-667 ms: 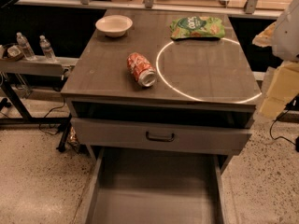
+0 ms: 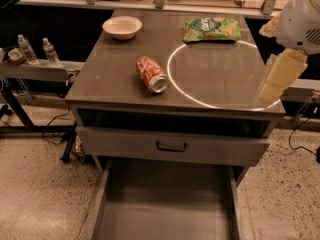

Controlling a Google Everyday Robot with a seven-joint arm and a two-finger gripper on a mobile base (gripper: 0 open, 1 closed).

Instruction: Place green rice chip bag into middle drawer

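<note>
Camera view, green rice chip bag [image 2: 211,29] on cabinet top [image 2: 112,71], gripper [image 2: 270,90] at right, grip unclear

Showing at the far right as a rounded white shell [image 2: 302,16] bearing a patch of dark slotted vents [image 2: 312,35], and narrowing beneath it into the hand [image 2: 274,84], looking like pale cream blocky segments stacked stepwise with flat faces, sitting over the tabletop's [image 2: 115,79] right edge.
</note>
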